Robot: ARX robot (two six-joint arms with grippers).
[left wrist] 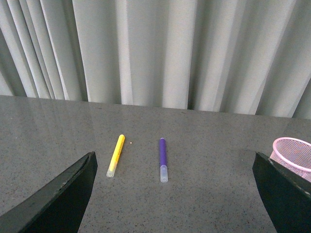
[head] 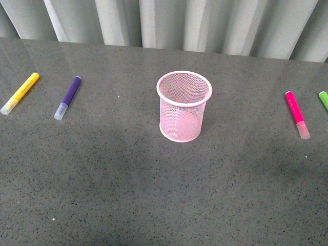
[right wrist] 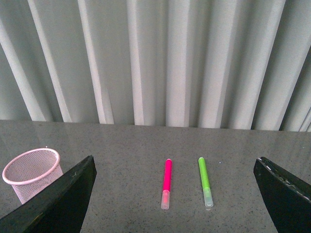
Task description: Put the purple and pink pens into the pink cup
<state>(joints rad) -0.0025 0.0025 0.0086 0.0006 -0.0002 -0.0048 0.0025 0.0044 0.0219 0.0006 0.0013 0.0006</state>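
Note:
The pink cup [head: 184, 106] stands upright and empty at the middle of the grey table. Far to its left lies the purple pen [head: 68, 97], far to its right the pink pen [head: 297, 114]. No arm shows in the front view. My left gripper [left wrist: 175, 204] is open and held back from the purple pen [left wrist: 163, 159], which lies flat ahead of it; the cup's rim [left wrist: 293, 150] shows at the side. My right gripper [right wrist: 175, 204] is open too, with the pink pen [right wrist: 166, 183] lying ahead of it and the cup [right wrist: 32, 173] off to one side.
A yellow marker [head: 20, 93] lies left of the purple pen, also seen as yellow marker [left wrist: 116, 155]. A green marker [head: 324, 99] lies at the right edge beside the pink pen, shown as green marker [right wrist: 205, 181]. Grey pleated curtains [head: 169, 20] close off the table's far edge.

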